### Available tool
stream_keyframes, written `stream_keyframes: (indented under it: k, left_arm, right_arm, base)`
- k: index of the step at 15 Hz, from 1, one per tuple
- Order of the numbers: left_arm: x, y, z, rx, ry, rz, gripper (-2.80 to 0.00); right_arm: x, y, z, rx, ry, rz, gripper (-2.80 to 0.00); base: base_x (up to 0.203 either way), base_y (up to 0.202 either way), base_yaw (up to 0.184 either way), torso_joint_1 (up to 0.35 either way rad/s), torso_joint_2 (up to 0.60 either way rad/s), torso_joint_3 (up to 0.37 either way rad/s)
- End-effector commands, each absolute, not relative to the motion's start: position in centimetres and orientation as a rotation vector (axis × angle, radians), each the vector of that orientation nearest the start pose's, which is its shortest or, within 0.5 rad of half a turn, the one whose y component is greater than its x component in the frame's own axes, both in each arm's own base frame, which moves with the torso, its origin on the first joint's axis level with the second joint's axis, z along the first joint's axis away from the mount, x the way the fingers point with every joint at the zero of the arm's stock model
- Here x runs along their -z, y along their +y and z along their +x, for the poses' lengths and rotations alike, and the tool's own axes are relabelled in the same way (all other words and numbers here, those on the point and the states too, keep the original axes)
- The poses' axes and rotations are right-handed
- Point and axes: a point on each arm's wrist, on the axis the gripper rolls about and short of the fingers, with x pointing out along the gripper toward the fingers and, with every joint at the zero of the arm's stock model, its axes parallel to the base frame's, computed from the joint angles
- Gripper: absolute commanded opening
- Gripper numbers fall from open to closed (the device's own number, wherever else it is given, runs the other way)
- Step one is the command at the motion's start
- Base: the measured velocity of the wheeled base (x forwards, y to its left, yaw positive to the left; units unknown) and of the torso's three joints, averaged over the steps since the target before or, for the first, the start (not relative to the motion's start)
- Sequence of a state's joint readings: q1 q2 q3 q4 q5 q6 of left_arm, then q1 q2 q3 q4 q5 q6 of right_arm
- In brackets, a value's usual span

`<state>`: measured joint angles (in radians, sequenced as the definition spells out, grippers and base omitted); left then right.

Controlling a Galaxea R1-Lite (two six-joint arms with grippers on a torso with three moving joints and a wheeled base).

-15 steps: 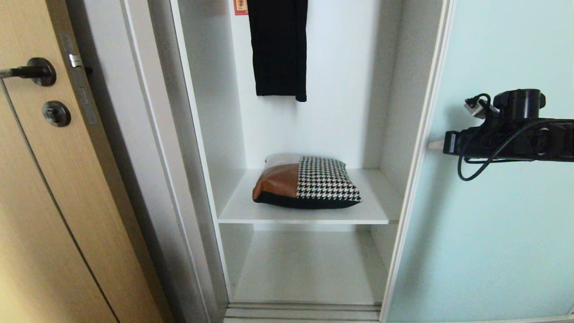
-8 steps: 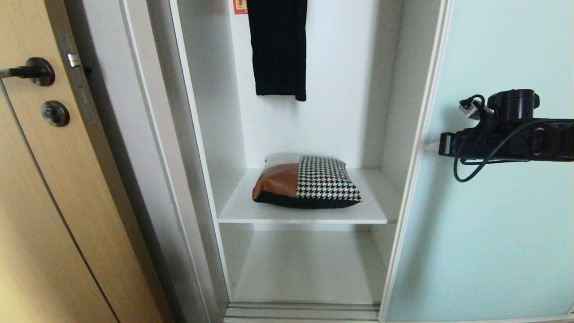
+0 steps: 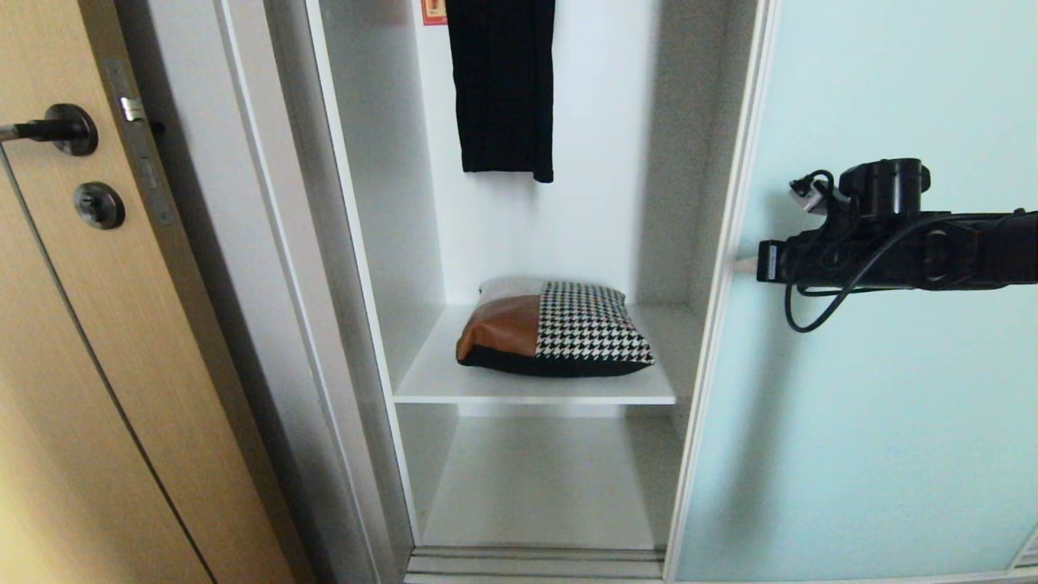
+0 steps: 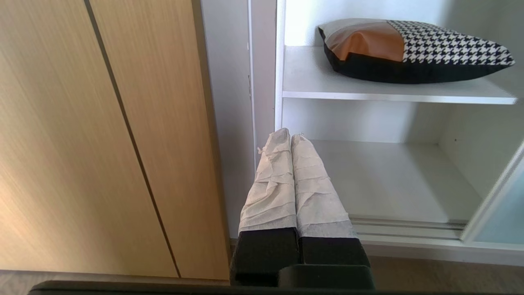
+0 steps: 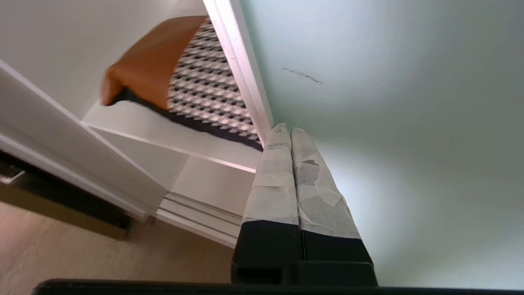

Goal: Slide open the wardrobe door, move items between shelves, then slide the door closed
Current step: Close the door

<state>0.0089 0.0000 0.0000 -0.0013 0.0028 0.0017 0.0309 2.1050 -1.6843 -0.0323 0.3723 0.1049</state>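
The sliding wardrobe door (image 3: 859, 405), frosted pale blue-green glass in a thin white frame, covers the wardrobe's right part. My right gripper (image 3: 742, 264) is shut with nothing in it. Its taped fingertips (image 5: 282, 133) press on the glass beside the door's left frame edge (image 5: 241, 69). The item, a tan and houndstooth cushion bag (image 3: 555, 328), lies on the upper white shelf (image 3: 438, 381). Below it is the bare lower shelf (image 3: 551, 487). My left gripper (image 4: 290, 137) is parked low before the wardrobe's left wall, shut and empty.
A light wood door with a dark lever handle (image 3: 49, 130) stands at the left. A black garment (image 3: 503, 81) hangs at the back of the wardrobe above the bag. The floor track (image 3: 535, 560) runs along the wardrobe's bottom.
The sliding door's edge has moved left, narrowing the opening and hiding the upper shelf's right end. My right arm has moved left with it, fingers still shut.
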Motion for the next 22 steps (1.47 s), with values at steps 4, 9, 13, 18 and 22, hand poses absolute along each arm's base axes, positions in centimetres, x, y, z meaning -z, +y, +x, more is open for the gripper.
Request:
stream_keyframes:
  k: [4,9,13,18,22]
  left_arm:
    - [-7.5,0.0,-2.3,-0.012,0.002,0.002,-2.8]
    - [-7.5,0.0,-2.3,-0.012,0.002,0.002,-2.8]
    - [-7.5,0.0,-2.3,-0.012,0.002,0.002,-2.8]
    - [-7.5,0.0,-2.3,-0.012,0.002,0.002,-2.8]
    - [-7.5,0.0,-2.3,-0.012,0.002,0.002,-2.8]
  right_arm:
    - [-22.6,9.5,41.8,-0.502,0.408,0.123,-2.8]
    - [-24.4,14.1,38.1,-0.601,0.391,0.091,-2.8]
    - [-26.5,12.3,32.9,-0.609,0.375,0.091,-2.8]
    - [-28.2,9.5,28.2,-0.599,0.347,0.105,-2.8]
    - [-28.9,7.5,23.0,-0.579,0.303,0.105,-2.8]
  base:
    - [0.0,0.0,0.0,0.0,0.0,0.0]
    - [0.0,0.0,0.0,0.0,0.0,0.0]
    - [0.0,0.0,0.0,0.0,0.0,0.0]
    - [0.0,0.0,0.0,0.0,0.0,0.0]
    - [0.0,0.0,0.0,0.0,0.0,0.0]
